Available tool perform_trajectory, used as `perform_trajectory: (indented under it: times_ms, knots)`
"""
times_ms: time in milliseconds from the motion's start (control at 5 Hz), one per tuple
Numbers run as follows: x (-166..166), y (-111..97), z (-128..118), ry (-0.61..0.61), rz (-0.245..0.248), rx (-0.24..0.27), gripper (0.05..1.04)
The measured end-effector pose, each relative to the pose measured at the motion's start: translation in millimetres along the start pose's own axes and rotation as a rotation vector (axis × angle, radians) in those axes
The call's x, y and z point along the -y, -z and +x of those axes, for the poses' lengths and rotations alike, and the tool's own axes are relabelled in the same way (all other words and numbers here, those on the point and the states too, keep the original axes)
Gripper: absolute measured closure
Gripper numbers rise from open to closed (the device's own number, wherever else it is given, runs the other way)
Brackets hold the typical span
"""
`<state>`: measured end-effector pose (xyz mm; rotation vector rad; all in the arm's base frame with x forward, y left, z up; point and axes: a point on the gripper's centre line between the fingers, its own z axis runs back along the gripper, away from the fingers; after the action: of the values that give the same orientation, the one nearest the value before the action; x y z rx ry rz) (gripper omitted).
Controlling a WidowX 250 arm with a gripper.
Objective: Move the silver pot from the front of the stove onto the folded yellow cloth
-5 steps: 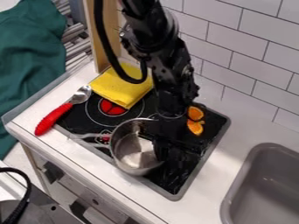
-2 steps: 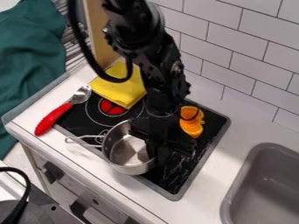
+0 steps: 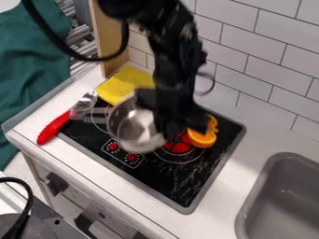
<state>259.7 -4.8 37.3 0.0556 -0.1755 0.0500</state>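
The robot arm (image 3: pixel 177 60) came in from the top edge, and its black gripper (image 3: pixel 167 132) hung over the middle of the stove top (image 3: pixel 187 182). The jaws were pinching the right-hand rim of the silver pot (image 3: pixel 128 123), and the pot was over the stove top's near-left part, its opening facing up and its handle (image 3: pixel 90 115) pointing left towards the spoon. Whether the base of the pot touched the surface below could not be told. The large spoon (image 3: pixel 55 127) lay across the stove top's left edge, its red grip reaching onto the white counter (image 3: pixel 252 144) and its metal bowl lying towards the wall. Behind the pot, at the far-left corner of the stove top, was a folded yellow cloth (image 3: pixel 123 85); its near edge and the pot overlapped in the view. An orange object (image 3: pixel 202 140) was just to the right of the gripper, beside a red burner mark (image 3: pixel 177 148). Two red knob marks (image 3: pixel 131 158) were visible near the front edge. A grey sink (image 3: pixel 280 196) was set into the counter at the right, white tiles (image 3: pixel 268 56) covered the wall behind, and green fabric (image 3: pixel 31 60) hung at the far left
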Motion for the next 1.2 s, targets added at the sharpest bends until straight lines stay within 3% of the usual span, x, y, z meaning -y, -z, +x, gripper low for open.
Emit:
perform_trajectory:
  times_ms: [200, 600, 1200]
  knots:
    - [-9, -13, 26, 0.085, 0.036, 0.034, 1.022]
    - [-48, 10, 64, 0.132, 0.075, -0.012, 1.022]
    - [-96, 49, 63, 0.071, 0.069, -0.104, 1.022]
